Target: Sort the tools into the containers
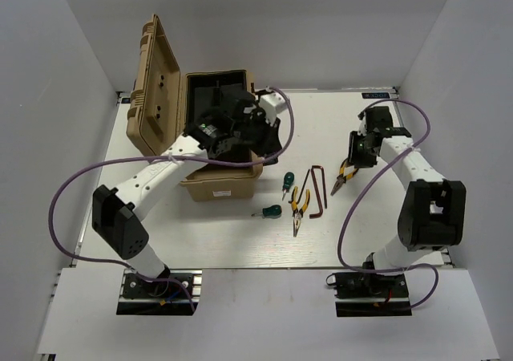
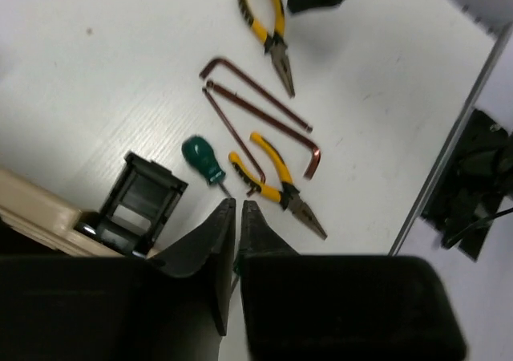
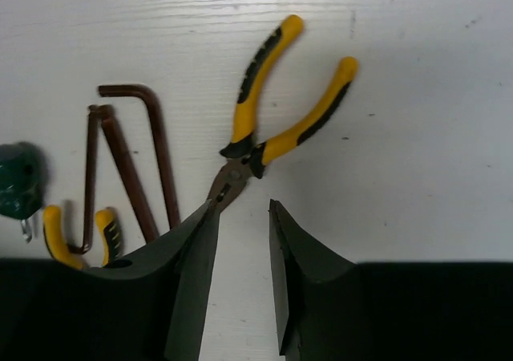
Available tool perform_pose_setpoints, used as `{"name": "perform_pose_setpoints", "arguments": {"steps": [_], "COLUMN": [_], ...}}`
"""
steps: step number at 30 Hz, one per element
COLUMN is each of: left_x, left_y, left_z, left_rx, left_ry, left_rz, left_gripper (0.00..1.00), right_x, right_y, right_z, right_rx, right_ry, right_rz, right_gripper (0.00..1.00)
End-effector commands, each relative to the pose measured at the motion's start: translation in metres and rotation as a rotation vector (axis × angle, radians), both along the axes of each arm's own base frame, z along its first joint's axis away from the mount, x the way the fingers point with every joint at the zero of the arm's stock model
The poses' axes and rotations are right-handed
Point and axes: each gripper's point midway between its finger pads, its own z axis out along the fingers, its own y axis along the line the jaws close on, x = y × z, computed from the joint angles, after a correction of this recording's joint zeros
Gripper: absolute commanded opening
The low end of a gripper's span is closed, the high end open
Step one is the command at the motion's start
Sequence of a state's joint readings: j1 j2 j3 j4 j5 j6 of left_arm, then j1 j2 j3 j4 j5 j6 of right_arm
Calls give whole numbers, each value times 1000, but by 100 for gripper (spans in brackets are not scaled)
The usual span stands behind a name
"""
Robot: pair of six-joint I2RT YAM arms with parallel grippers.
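Observation:
Two yellow-handled pliers lie on the white table: one (image 1: 300,204) mid-table, one (image 1: 346,175) further right. Two green-handled screwdrivers (image 1: 284,183) (image 1: 268,212) and three dark-red hex keys (image 1: 310,188) (image 1: 321,188) lie beside the middle pliers. My right gripper (image 1: 359,154) is open and empty; in the right wrist view (image 3: 240,204) its left fingertip hangs just over the nose of the right pliers (image 3: 280,112). My left gripper (image 1: 255,130) is at the right edge of the open tan case (image 1: 152,88); in the left wrist view (image 2: 238,204) its fingers are together with nothing between them.
The case lid stands upright at the back left; the case's black latch (image 2: 140,200) is just left of my left fingers. White walls enclose the table on three sides. A purple cable loops beside each arm.

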State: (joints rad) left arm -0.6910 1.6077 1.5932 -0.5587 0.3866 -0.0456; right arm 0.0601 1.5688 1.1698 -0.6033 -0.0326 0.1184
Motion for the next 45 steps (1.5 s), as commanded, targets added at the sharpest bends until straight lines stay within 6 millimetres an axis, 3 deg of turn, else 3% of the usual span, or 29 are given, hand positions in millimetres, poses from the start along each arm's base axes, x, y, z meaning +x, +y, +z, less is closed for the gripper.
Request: {"name": "perform_pose_setpoints", "arguments": {"steps": [1, 2, 3, 6, 10, 14, 20, 23, 31, 34, 36, 40, 45], "left_x": [-7, -10, -17, -28, -39, -45, -48, -49, -49, -53, -56, -54, -53], "left_y": [9, 6, 1, -6, -5, -5, -2, -3, -4, -12, -16, -18, -26], "left_z": [-9, -11, -17, -28, -50, -60, -70, -73, -104, -117, -134, -147, -150], "left_rx": [106, 111, 124, 167, 233, 266, 301, 305, 396, 421, 459, 506, 461], "left_ry": [-76, -86, -87, -96, -94, -96, -107, -112, -75, -58, -37, -12, 4], "left_rz": [27, 11, -16, -49, -66, -74, -55, -57, -17, -28, 7, 81, 135], "left_gripper": [20, 27, 44, 62, 68, 70, 72, 73, 71, 71, 71, 71, 71], "right_x": [5, 7, 9, 15, 15, 21, 34, 29, 9, 7, 6, 3, 4], "right_y": [-26, -26, -30, -33, -34, -30, -32, -37, -42, -50, -48, -48, -39], "right_z": [-6, -13, -14, -22, -43, -53, -62, -73, -96, -98, -99, -93, -73], "right_rx": [-66, -63, -63, -65, -68, -37, -50, -77, -100, -84, -60, -11, 107], "right_ry": [12, 29, 32, 63, 150, 150, 156, 181, 240, 248, 256, 251, 216], "right_rz": [-167, -176, -192, -216, -245, -250, -272, -290, -330, -363, -371, -398, -380], "right_gripper": [37, 36, 36, 34, 34, 34, 44, 44, 42, 34, 21, 3, 0]}}
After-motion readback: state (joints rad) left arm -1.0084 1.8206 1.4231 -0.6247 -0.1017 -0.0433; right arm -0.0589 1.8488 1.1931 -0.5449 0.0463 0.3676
